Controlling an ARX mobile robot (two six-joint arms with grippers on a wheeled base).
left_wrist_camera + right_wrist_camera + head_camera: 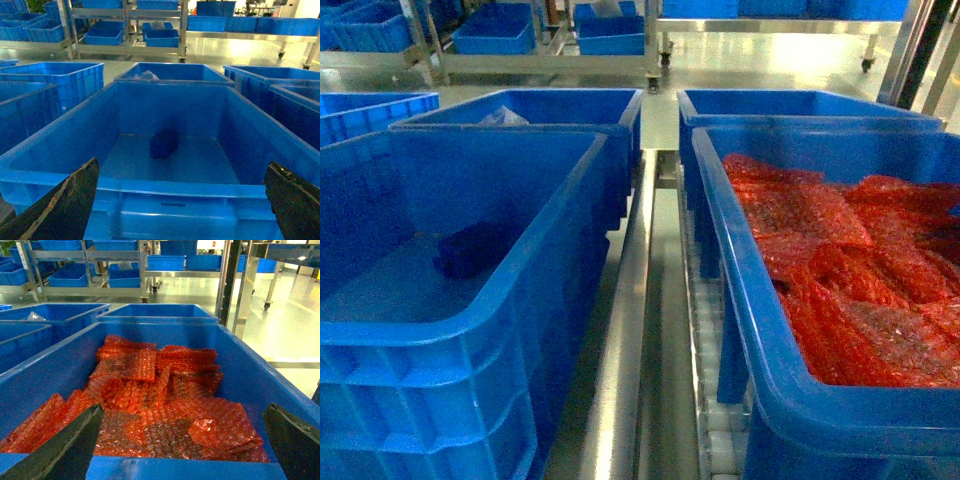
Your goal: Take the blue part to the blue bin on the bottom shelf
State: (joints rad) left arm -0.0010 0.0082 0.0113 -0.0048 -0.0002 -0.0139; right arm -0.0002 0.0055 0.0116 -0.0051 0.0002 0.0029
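Two dark, worn fingers of the left gripper frame the bottom of the left wrist view, spread wide apart with nothing between them, hovering just outside the near rim of the blue bin. Inside that bin, the blue part lies alone on the floor, toward the far wall and a little left of centre; the head view shows the same dark lump near the bin's right side. It is dark blue on a blue floor under dim light, so its outline is hard to read and its shape stays unclear.

On the other side, the right gripper is likewise wide open and empty, poised at the near rim of the neighbouring crate, which is filled with red bubble-wrap packets. Between the two crates run steel rails and a strip of white rollers.

Judging from this, the main risks lie in the reach. The bin walls are deep, so a descending arm could catch the thick rim or the far wall before the fingers get to the part. Poor contrast could lead to a misplaced grasp, closing on air or only nicking an edge so the lumpy piece slips out on lifting. A push against the crate might also roll it along the tracks.
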